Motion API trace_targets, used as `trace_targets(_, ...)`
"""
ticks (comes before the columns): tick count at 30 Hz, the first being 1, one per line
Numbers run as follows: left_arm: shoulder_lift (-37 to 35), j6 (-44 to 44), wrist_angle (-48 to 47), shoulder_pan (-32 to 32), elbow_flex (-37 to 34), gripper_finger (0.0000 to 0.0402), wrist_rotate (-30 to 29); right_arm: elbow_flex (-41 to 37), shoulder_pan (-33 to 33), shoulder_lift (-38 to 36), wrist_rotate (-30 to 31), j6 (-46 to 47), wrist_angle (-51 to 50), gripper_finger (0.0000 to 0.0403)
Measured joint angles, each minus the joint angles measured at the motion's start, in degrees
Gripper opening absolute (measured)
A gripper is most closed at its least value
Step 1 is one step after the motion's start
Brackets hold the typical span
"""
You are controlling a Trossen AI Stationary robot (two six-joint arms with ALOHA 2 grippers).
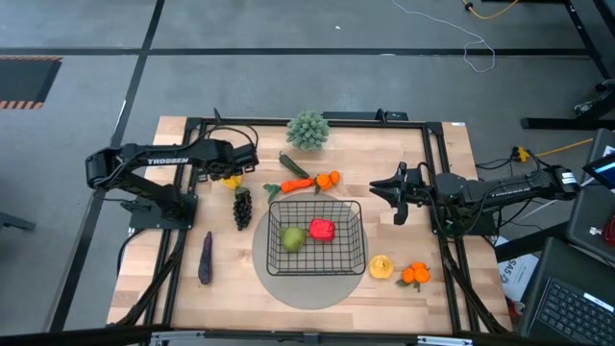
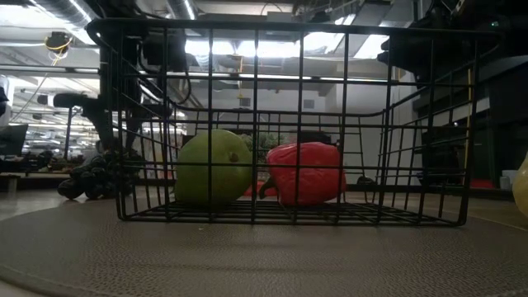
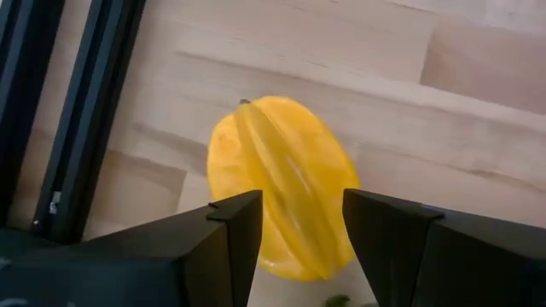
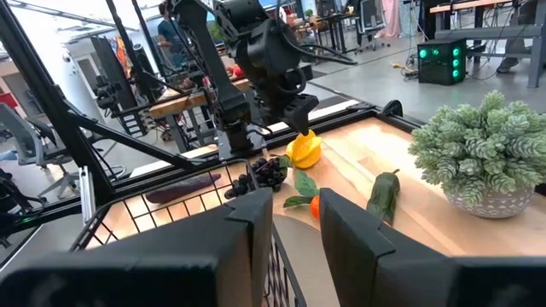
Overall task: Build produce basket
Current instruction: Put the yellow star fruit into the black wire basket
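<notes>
The black wire basket (image 1: pixel 357 252) stands on a grey round mat and holds a green pear (image 1: pixel 293 237) and a red pepper (image 1: pixel 322 230); the low view shows both resting on the basket floor (image 2: pixel 247 213). At the table's left, my left gripper (image 1: pixel 231 175) points steeply down, part open above a yellow ribbed fruit (image 3: pixel 281 183). My right gripper (image 1: pixel 377 190) hangs level to the right of the basket, open, with nothing between its fingers (image 4: pixel 294 230). On the table lie dark grapes (image 1: pixel 243 207), a purple eggplant (image 1: pixel 205 258), a cucumber (image 1: pixel 293 165), a carrot (image 1: pixel 296 185), an orange (image 1: pixel 330 179), a lemon (image 1: pixel 381 266) and more oranges (image 1: pixel 415 274). My left gripper has the yellow ribbed fruit below its two fingers. The fingers come from above, slanting down. The fruit lies on the table below the fingers (image 4: pixel 304 150), not held.
A spiky grey-green ball plant (image 1: pixel 307 130) in a pot stands at the far edge. A black frame rail (image 1: pixel 192 130) runs round the wooden table top. Bare wood lies between the eggplant and the mat and at the far right.
</notes>
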Motion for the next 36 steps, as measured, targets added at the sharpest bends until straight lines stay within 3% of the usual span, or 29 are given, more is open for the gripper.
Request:
trace_targets(12,9.20,-2.39,0.01,-1.83,0.14,0.0151,-0.57,0.00,0.00,0.00,-0.09,0.09,0.00,0.0097)
trace_targets(27,10.30,16.36,-0.01,-2.53,0.15,0.0150,-0.48,0.00,0.02,0.00,-0.15,3.15,0.00,0.0097)
trace_targets(36,10.35,18.86,-0.52,-4.34,0.09,0.0117,-1.10,0.00,0.00,0.00,0.00,3.15,0.00,0.0097)
